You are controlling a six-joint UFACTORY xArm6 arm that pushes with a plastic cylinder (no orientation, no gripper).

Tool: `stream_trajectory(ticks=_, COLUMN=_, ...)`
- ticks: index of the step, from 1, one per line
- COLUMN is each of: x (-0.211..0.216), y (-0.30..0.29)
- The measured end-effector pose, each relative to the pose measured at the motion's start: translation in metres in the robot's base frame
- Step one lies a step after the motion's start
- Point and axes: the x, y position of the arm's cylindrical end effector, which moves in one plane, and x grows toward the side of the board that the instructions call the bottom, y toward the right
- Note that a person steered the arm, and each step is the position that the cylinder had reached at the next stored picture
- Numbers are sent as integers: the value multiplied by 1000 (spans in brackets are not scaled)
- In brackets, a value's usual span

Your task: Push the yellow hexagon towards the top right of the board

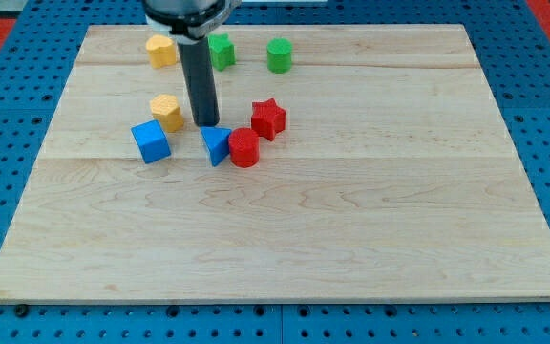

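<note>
Blue pegboard under a pale wood bench [351, 229]. No pincer on this rig, just a rod; my tip [207, 124] sits just right of the yellow hexagon [167, 112] in the upper left, above the blue triangle [217, 144]. Blue cube [151, 141] touches the hexagon's lower left.

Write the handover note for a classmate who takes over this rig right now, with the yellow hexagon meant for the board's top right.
My tip is down on the board, just to the view's right of the yellow hexagon and above the blue triangle; whether it touches either is unclear.
The hexagon lies left of centre, near the blue cube.
Done: nothing visible; the hexagon is far from the top right.
Left: bring the tip round to the hexagon's lower left, then push past the red star and green cylinder.
</note>
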Motion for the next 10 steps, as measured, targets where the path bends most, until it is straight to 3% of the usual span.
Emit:
stream_trajectory(ticks=1, x=14, y=-52)
stream_trajectory(ticks=2, x=-7, y=-71)
stream_trajectory(ticks=4, x=-48, y=-39)
stream_trajectory(ticks=5, x=-62, y=-59)
stream_trajectory(ticks=6, x=-55, y=13)
stream_trajectory(ticks=8, x=-75, y=-17)
stream_trajectory(ticks=9, x=-77, y=-3)
stream_trajectory(ticks=10, x=-76, y=68)
